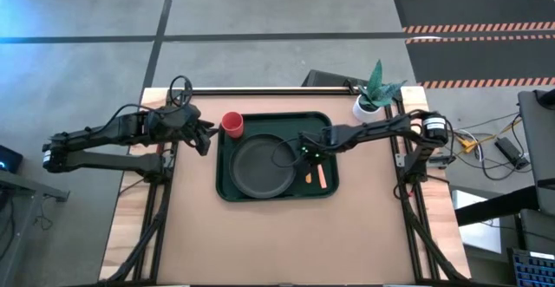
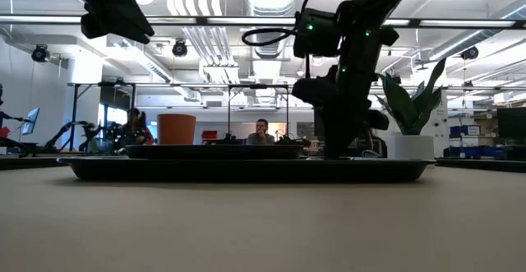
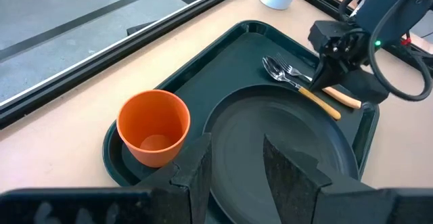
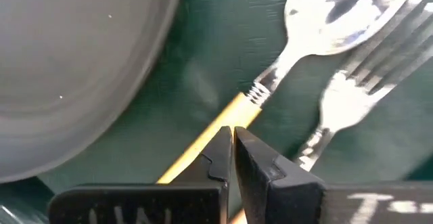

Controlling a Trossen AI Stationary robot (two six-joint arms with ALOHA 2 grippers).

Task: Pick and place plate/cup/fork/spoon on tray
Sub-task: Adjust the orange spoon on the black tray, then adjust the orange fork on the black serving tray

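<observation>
Both arms reach in over the table in the high view: the left gripper [image 1: 205, 136] hangs just off the left edge of the tray [image 1: 227, 185], near the cup [image 1: 232, 124] that stands in the tray's far left corner, while the right gripper [image 1: 306, 151] sits low over the tray's right side. On the tray the plate [image 1: 260, 166] fills the middle, and an orange handle lies to its right. From table height, the tray [image 2: 246, 170] shows as a dark band with the cup [image 2: 177, 129] rising at its left and the right arm coming down onto it. Seen from the left wrist, the left gripper [image 3: 237, 166] stands partly open and empty above the plate [image 3: 284, 163], with the spoon [image 3: 274, 68] and fork [image 3: 292, 71] side by side beyond it. At the right wrist, the right gripper [image 4: 233, 153] is pinched together, holding nothing, right over the spoon's handle, the spoon [image 4: 325, 24] and fork [image 4: 352, 92] lying on the tray [image 4: 203, 55] beside the plate [image 4: 74, 61].
</observation>
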